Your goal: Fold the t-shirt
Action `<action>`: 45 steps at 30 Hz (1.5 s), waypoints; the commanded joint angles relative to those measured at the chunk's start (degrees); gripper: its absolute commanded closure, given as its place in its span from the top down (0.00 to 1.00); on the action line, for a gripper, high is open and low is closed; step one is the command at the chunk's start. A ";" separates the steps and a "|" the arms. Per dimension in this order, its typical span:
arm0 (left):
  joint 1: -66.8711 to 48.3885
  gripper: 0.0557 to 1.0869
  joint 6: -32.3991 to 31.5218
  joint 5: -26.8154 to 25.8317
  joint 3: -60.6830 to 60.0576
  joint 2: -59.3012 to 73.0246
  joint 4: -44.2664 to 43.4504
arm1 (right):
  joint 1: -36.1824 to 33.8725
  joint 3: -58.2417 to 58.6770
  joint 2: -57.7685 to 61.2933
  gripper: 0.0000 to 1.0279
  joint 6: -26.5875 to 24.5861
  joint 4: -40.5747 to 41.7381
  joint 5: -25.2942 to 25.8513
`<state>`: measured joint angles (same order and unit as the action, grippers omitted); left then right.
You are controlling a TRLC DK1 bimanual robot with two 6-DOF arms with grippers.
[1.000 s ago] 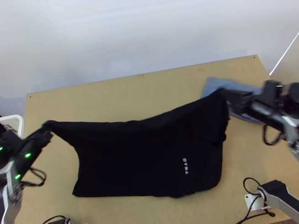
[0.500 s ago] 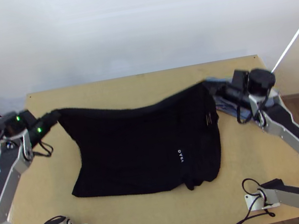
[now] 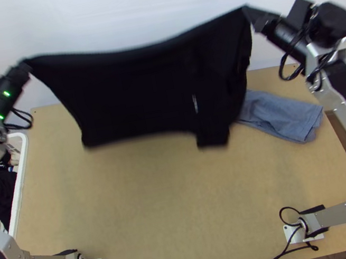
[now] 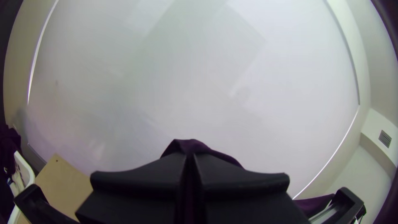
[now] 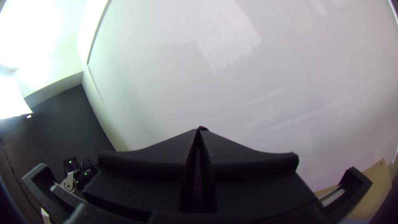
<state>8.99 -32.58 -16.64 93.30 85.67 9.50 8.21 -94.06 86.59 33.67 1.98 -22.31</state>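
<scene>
In the top view both arms bend outward at the elbow and reach up the picture, the left gripper (image 3: 26, 64) toward ten o'clock, the right gripper (image 3: 249, 13) between one and two, each with fingers pressed together on an upper corner of the black t-shirt (image 3: 135, 85). It hangs broad between them toward twelve, small pale print (image 3: 195, 103) at its four o'clock, too small to read.
</scene>
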 commanded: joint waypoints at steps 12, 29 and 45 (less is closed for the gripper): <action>-3.02 0.04 -7.41 -8.23 3.47 -29.42 23.29 | -0.74 -3.94 -28.67 0.03 3.42 -29.75 -10.30; -0.29 0.04 -9.52 -8.32 -0.75 -41.11 30.14 | 1.90 -5.61 -36.40 0.03 3.24 -45.22 -14.52; 4.72 0.04 9.73 -7.97 -51.55 -36.01 6.32 | 3.92 41.85 -31.39 0.03 2.80 -12.52 -13.47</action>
<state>11.53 -29.65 -24.82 57.63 43.92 27.55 12.16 -67.79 51.40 35.38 -24.86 -36.73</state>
